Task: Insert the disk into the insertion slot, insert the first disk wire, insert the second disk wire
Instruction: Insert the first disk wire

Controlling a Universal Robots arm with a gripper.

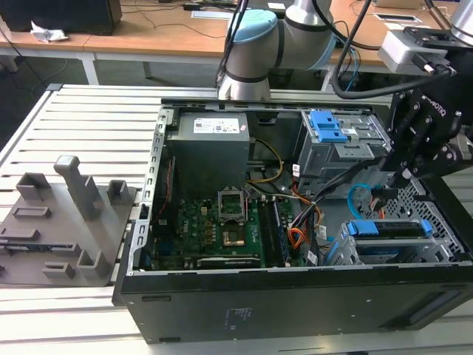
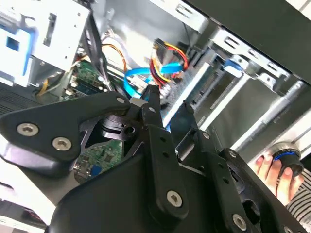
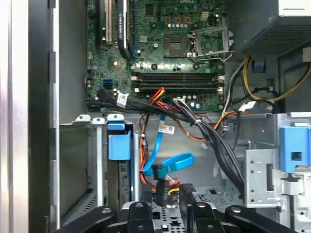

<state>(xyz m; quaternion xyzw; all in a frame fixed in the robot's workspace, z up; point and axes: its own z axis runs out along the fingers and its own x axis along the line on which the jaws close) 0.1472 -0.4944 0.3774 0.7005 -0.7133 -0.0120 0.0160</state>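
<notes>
The hand (image 3: 169, 194) is hanging just above the open computer case (image 1: 295, 303). Its black linkage is crowding the front of both wrist views, and it is part open. Just past its tip in the first wrist view, a blue cable (image 3: 171, 162) is looping down to a black connector (image 3: 158, 171), with a bundle of red and yellow wires (image 3: 167, 187) lying right beside it. The disk (image 1: 388, 228) is sitting in the insertion slot (image 1: 392, 253) in its blue carrier, toward the exterior view's right and close to the hand. The taller cage (image 1: 347, 151) with the blue latch (image 1: 327, 127) is standing beyond it. The motherboard (image 1: 214, 222) is lying toward the exterior view's left. The case is resting on a slatted metal surface (image 1: 81, 111).
</notes>
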